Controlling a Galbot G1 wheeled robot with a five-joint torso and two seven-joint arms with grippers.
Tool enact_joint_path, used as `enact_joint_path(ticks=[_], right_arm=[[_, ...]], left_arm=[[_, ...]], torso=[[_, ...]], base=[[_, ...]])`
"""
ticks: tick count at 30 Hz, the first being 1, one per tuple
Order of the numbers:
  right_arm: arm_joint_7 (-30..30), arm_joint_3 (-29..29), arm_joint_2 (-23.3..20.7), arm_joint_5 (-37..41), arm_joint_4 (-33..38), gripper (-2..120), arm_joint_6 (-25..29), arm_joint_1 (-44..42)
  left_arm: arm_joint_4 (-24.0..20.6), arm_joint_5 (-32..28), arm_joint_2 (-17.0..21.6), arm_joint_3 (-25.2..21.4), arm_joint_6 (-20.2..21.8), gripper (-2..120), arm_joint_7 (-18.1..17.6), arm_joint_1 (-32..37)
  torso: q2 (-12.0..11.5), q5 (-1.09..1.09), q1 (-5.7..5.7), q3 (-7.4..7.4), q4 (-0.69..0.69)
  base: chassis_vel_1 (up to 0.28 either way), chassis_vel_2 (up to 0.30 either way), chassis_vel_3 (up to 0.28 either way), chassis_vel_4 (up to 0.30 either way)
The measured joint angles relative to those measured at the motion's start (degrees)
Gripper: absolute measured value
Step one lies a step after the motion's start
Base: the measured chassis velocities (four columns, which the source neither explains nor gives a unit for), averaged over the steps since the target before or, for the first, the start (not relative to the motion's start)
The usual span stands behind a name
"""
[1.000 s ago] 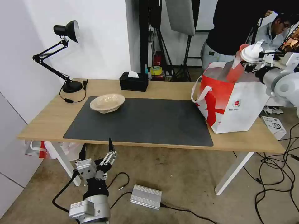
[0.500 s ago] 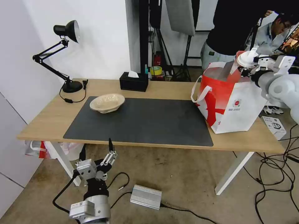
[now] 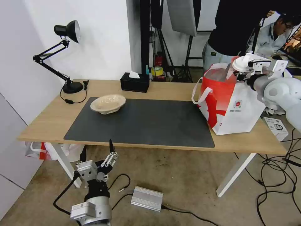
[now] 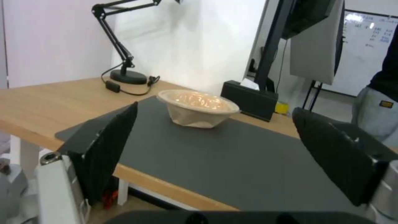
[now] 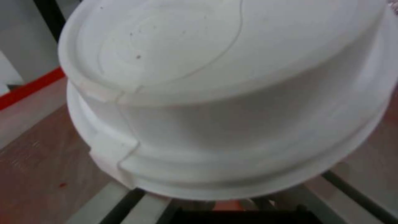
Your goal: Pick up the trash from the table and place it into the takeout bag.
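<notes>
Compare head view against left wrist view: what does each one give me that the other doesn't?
Head view alone: the right gripper lowering the red drink cup into the takeout bag, and the left gripper parked below the table edge. Left wrist view alone: the left gripper's open fingers up close. Both: the beige pulp bowl on the mat, the black tissue box, the lamp.

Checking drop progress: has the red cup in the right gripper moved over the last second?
Yes. The red cup, held by the right gripper, has sunk leftward into the takeout bag, which stayed put.
</notes>
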Motion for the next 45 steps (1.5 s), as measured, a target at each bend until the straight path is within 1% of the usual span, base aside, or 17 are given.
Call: enact_joint_path(ticks=[3, 4, 6, 9, 10, 13, 15, 16, 17, 18, 20, 23, 27, 28, 30, 40, 45], right_arm=[[0.1, 0.0, -0.2, 0.4, 0.5, 4, -1.5, -0.3], [0.5, 0.1, -0.3, 0.6, 0.7, 11, -1.9, -0.4], [0.9, 0.1, -0.3, 0.9, 0.9, 12, -2.1, -0.4], [4.2, 0.3, -0.2, 2.9, 2.1, 27, -4.3, -0.5], [4.2, 0.3, -0.2, 2.9, 2.1, 27, -4.3, -0.5], [6.0, 0.5, 0.1, 3.8, 2.6, 38, -5.5, -0.4], [6.1, 0.5, 0.1, 3.8, 2.7, 40, -5.6, -0.4], [6.3, 0.5, 0.1, 3.9, 2.8, 48, -5.7, -0.4], [6.3, 0.5, 0.1, 3.9, 2.8, 50, -5.8, -0.4], [6.4, 0.4, 0.1, 3.9, 2.9, 56, -5.8, -0.4], [6.4, 0.4, 0.0, 3.9, 3.2, 59, -5.8, -0.3], [7.3, 0.2, -0.5, 3.9, 4.7, 78, -6.1, -0.2], [8.2, 0.2, -0.7, 4.0, 5.5, 88, -6.5, 0.0], [8.2, 0.2, -0.7, 4.0, 5.5, 88, -6.5, 0.0], [8.5, 0.1, -0.8, 4.0, 5.6, 99, -6.6, 0.1], [8.6, -0.1, -1.2, 4.0, 6.2, 100, -6.7, 0.8], [8.5, 0.5, -1.2, 3.9, 7.1, 100, -5.6, 0.6]], left_arm=[[0.0, 0.0, -0.1, 0.0, 0.0, 100, 0.0, 0.0], [0.0, 0.0, -0.1, 0.0, 0.0, 100, 0.0, 0.0], [0.0, 0.0, -0.1, 0.0, 0.0, 100, 0.0, 0.0], [0.1, 0.0, -0.1, 0.0, -0.1, 100, 0.0, 0.0], [0.1, 0.0, -0.1, 0.0, -0.1, 100, 0.0, 0.0], [0.2, 0.0, -0.1, 0.1, -0.2, 100, 0.0, 0.0], [0.2, 0.0, -0.1, 0.1, -0.2, 100, 0.1, 0.0], [0.2, 0.0, -0.1, 0.1, -0.2, 100, 0.1, 0.1], [0.2, 0.1, -0.2, 0.1, -0.2, 100, 0.2, 0.1], [0.2, 0.1, -0.2, 0.1, -0.2, 100, 0.2, 0.1], [0.2, 0.1, -0.2, 0.1, -0.3, 100, 0.3, 0.2], [-0.1, 0.2, 0.0, 0.0, -0.4, 100, 0.4, 0.4], [-0.5, 0.1, 0.1, -0.1, -0.4, 100, 0.4, 0.4], [-0.5, 0.1, 0.1, -0.1, -0.4, 100, 0.4, 0.4], [-0.6, 0.1, 0.1, -0.2, -0.4, 100, 0.4, 0.4], [-0.9, 0.1, 0.0, -0.3, -0.2, 100, 0.4, 0.6], [-0.9, 0.1, 0.2, -0.6, -0.2, 100, 0.3, 0.7]], torso=[[0.0, 0.0, 0.0, 0.0, 0.0], [0.0, 0.0, 0.0, 0.0, -0.01], [0.0, 0.0, 0.0, 0.0, -0.01], [0.0, 0.0, 0.0, 0.0, 0.0], [0.0, 0.0, 0.0, 0.0, 0.0], [0.0, 0.0, 0.0, 0.0, 0.01], [0.0, 0.0, 0.0, 0.0, 0.01], [0.0, 0.0, 0.0, 0.0, 0.0], [0.0, 0.0, 0.0, 0.0, 0.0], [0.0, 0.0, 0.0, 0.0, 0.0], [0.0, 0.0, 0.0, 0.0, 0.0], [0.0, 0.0, 0.0, 0.0, 0.0], [0.0, 0.0, 0.0, 0.0, 0.0], [0.0, 0.0, 0.0, 0.0, 0.0], [0.0, 0.0, 0.0, 0.0, 0.0], [0.0, 0.01, 0.0, 0.0, 0.0], [0.0, 0.01, 0.0, 0.0, 0.0]], base=[[0.0, 0.0, 0.0, 0.0], [0.0, 0.0, 0.0, 0.0], [0.0, 0.0, 0.0, 0.0], [0.0, 0.0, 0.0, 0.0], [0.0, 0.0, 0.0, 0.0], [0.0, 0.0, 0.0, 0.0], [0.0, 0.0, 0.0, 0.0], [0.0, 0.0, 0.0, 0.0], [0.0, 0.0, 0.0, 0.0], [0.0, 0.0, 0.0, 0.0], [0.0, 0.0, 0.0, 0.0], [0.0, 0.0, 0.0, 0.0], [0.0, 0.0, 0.0, 0.0], [0.0, 0.0, 0.0, 0.0], [0.0, 0.0, 0.0, 0.0], [0.0, 0.0, 0.0, 0.0], [0.0, 0.0, 0.0, 0.0]])
